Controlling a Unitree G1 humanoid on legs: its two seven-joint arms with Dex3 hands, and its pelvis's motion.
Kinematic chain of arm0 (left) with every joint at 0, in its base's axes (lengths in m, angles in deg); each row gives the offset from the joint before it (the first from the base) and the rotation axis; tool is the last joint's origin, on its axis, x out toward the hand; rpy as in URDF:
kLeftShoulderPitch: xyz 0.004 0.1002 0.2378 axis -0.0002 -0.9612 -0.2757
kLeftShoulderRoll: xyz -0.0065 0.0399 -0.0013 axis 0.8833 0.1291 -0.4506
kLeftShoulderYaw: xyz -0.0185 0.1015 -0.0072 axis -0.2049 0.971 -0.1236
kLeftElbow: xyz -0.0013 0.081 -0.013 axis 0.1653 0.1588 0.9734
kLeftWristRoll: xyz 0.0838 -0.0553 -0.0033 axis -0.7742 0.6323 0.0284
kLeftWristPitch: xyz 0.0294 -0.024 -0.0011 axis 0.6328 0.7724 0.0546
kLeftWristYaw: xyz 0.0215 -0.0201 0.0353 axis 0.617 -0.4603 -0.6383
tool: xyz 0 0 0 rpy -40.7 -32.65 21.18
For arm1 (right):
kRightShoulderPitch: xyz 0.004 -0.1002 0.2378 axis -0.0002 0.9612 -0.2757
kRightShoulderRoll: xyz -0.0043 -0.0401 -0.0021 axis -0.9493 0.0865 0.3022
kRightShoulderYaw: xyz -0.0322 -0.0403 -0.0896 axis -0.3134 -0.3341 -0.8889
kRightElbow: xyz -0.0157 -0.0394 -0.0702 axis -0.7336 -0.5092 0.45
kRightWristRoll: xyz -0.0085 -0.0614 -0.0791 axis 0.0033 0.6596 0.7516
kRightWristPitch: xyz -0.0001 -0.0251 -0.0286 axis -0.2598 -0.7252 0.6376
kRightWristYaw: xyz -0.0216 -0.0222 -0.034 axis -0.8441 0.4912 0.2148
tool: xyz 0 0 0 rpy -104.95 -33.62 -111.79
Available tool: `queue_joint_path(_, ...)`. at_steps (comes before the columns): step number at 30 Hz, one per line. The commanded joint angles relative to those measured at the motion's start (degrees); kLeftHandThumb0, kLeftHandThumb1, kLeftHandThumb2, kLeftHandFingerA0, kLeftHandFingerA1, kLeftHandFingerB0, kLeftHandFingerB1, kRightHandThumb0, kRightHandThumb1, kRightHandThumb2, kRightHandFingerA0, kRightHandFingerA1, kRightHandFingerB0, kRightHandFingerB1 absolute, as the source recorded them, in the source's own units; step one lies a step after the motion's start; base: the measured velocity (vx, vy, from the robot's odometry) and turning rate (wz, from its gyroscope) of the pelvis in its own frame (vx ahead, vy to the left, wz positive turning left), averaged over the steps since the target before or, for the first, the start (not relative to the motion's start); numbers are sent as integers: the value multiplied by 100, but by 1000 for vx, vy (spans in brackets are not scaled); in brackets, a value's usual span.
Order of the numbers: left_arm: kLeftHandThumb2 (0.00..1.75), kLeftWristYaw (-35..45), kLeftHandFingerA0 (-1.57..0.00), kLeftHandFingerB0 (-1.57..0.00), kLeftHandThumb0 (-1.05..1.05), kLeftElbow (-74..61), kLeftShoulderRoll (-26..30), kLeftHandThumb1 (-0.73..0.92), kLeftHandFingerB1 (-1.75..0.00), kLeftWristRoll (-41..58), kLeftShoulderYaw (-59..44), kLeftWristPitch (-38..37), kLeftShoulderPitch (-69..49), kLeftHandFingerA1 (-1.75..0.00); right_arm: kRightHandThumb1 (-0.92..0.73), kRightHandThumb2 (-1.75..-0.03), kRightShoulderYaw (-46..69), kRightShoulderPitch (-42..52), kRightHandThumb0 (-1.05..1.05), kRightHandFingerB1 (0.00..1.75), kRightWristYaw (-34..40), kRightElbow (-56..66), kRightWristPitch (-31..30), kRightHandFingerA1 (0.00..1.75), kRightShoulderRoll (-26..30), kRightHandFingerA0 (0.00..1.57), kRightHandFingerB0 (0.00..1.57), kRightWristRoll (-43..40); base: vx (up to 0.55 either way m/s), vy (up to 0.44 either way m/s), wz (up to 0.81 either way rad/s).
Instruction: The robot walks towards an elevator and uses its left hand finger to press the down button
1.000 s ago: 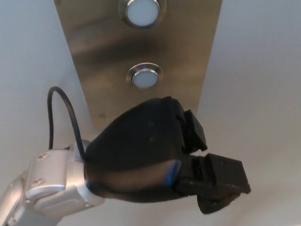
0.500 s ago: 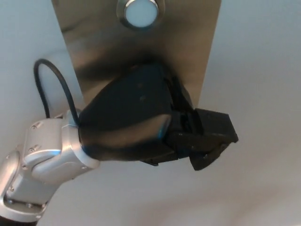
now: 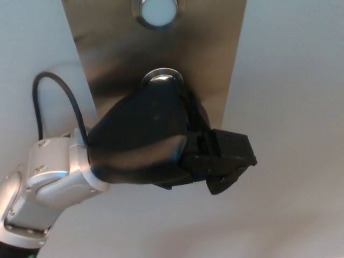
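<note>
Head view: the left robot hand [image 3: 156,140] lies against the steel panel [image 3: 107,48] and covers most of the down button [image 3: 163,76]. Only the button's far rim shows past the hand. Whether the hand is wide or narrow cannot be told. An upper button [image 3: 157,11] sits farther off. A black cable [image 3: 48,74] loops to the left.

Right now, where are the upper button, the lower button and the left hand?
upper button [image 3: 157,11], head view, on its white face.
lower button [image 3: 163,73], head view, on the top of its metal ring, above the hand.
left hand [image 3: 142,140], head view, on the back of its black shell.
</note>
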Motion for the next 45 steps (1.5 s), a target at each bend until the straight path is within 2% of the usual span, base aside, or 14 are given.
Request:
queue_joint_path(1, 75, -165, -91, -92, -19, 171, 223, 48, -138, -370, -149, -148, -154, -167, -55, -57, -33, 6, -46, 37, 85, -4, -32, 54, 113, 70, 54, 50, 0, 0, 0)
queue_joint_path(4, 73, -553, -93, -95, -23, 385, 326, 49, -127, -966, -277, -696, 19, -165, -56, -57, -3, 46, -46, 37, 11, 15, -32, 56, 87, 70, 53, -15, 0, 0, 0)
queue_joint_path(5, 95, -666, -93, -89, -13, 493, 333, 42, -151, -1070, -307, -834, 103, -170, -55, -57, 8, 51, -45, 38, 5, 3, 0, 56, 83, 70, 54, -30, 0, 0, 0)
queue_joint_path(7, 95, -792, -93, -89, -13, 641, 327, 42, -151, -1153, -337, -986, 208, -170, -55, -57, 21, 53, -45, 38, 6, -17, 48, 56, 81, 70, 54, -43, 0, 0, 0)
queue_joint_path(8, 125, -835, -92, -86, -7, 739, 314, 41, -164, -1111, -371, -991, 292, -174, -54, -57, 29, 50, -44, 38, 10, -32, 65, 56, 87, 71, 55, -47, 0, 0, 0)
queue_joint_path(10, 123, -981, -92, -85, -6, 1013, 297, 38, -166, -1100, -467, -1084, 564, -175, -43, -80, 81, 59, -48, 52, -32, -55, 115, 66, 89, 67, 48, -99, 0, 0, 0)
queue_joint_path(15, 123, -942, -92, -84, -8, 1093, 317, 34, -164, -1050, -572, -1103, 776, -175, -45, -80, 110, 70, -51, 52, -33, -51, 138, 65, 74, 66, 49, -101, 0, 0, 0)
queue_joint_path(16, 124, -899, -93, -84, -7, 1083, 315, 33, -166, -987, -580, -1062, 805, -175, -54, -57, 101, 71, -45, 38, -11, -50, 140, 57, 70, 72, 55, -82, 0, 0, 0)
queue_joint_path(20, 124, -855, -93, -84, -7, 1085, 314, 33, -166, -921, -588, -1028, 838, -175, -54, -57, 93, 72, -45, 38, 17, -46, 144, 57, 65, 72, 55, -56, 0, 0, 0)
queue_joint_path(21, 129, -859, -94, -84, -6, 1074, 294, 33, -168, -881, -607, -1011, 843, -175, -45, -80, 69, 86, -52, 51, 68, -42, 146, 64, 66, 68, 49, -18, 0, 0, 0)
queue_joint_path(26, 131, -835, -95, -84, -7, 1035, 258, 33, -169, -779, -632, -957, 825, -175, -55, -57, 40, 131, -47, 37, 114, -43, 136, 56, 70, 69, 54, 25, 0, 0, 0)
queue_joint_path(36, 125, -610, -93, -82, -7, 841, 67, 32, -175, -265, -603, -369, 574, -175, -56, -58, 119, 157, -47, 37, -91, -30, -6, 54, 41, 67, 53, -117, 0, 0, 0)
queue_joint_path(43, 125, -272, -90, -78, -3, -30, 42, 37, -175, 219, -489, 140, -321, -175, -54, -57, 96, 197, -49, 38, -8, -56, 120, 55, 58, 72, 55, -63, 0, 0, 0)
queue_joint_path(45, 95, -281, -84, -70, -11, -1453, 144, 48, -175, 374, -150, 103, -2344, -175, -53, -57, 114, 208, -45, 40, -40, -54, 218, 56, 13, 72, 55, -87, 0, 0, 0)
